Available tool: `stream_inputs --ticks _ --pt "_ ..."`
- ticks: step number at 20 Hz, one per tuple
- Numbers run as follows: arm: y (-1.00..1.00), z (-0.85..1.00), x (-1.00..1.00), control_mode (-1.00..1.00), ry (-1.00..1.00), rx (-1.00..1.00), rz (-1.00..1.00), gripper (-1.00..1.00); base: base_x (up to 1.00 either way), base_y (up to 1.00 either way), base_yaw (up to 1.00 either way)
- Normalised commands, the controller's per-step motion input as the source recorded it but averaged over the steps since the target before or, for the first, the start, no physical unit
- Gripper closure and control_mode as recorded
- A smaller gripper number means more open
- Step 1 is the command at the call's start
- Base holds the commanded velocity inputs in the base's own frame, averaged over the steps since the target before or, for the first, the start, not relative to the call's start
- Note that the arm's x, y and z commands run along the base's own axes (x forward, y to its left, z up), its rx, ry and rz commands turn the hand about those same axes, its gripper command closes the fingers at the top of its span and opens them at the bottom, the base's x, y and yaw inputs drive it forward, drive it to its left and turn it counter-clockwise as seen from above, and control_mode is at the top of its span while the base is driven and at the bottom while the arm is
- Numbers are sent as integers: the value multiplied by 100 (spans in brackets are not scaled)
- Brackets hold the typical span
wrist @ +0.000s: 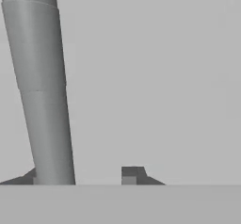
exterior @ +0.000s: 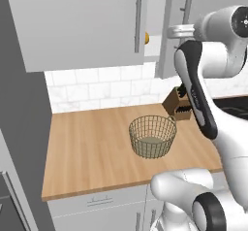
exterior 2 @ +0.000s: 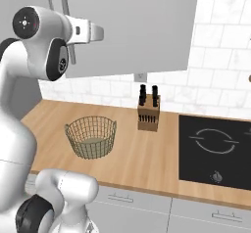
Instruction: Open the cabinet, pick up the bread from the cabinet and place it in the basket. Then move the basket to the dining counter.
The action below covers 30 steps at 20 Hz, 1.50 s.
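Note:
The light grey cabinet (exterior: 77, 21) hangs over the counter. In a narrow gap between its two doors a golden-brown sliver of the bread (exterior: 146, 37) peeks out. My gripper (exterior: 173, 31) is raised to the right door's vertical bar handle (exterior: 186, 7). In the hand view the handle (wrist: 44, 91) stands between the two tips of the gripper (wrist: 80, 176), close to the left tip, with a clear gap to the right fingertip (wrist: 134, 172). The jaws are apart and not clamped on the bar. The tan wire basket (exterior: 152, 136) (exterior 2: 91, 137) sits empty on the wooden counter below.
A wooden knife block (exterior: 177, 106) (exterior 2: 148, 112) stands behind and to the right of the basket, against the tiled wall. A black cooktop (exterior 2: 215, 149) lies further right. Grey drawers (exterior: 97, 203) run under the counter's front edge. My arm's elbow (exterior: 196, 94) hangs over the counter's right part.

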Motion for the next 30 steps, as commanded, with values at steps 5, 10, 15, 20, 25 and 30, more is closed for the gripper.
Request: stream_inputs --ticks 5,10,15,20,25,30 --pt "-100 -6 -100 -100 2 0 0 100 0 0 0" --pt "-100 -16 -92 -100 9 4 0 100 0 0 0" --pt "-65 -4 -93 -100 11 4 -2 -100 0 0 0" --pt "1 0 -68 -100 2 -1 -5 -100 0 0 0" --pt "79 6 -79 -100 4 -22 -22 -100 0 0 0" --pt "100 0 -14 -100 28 -42 -22 -100 0 0 0"
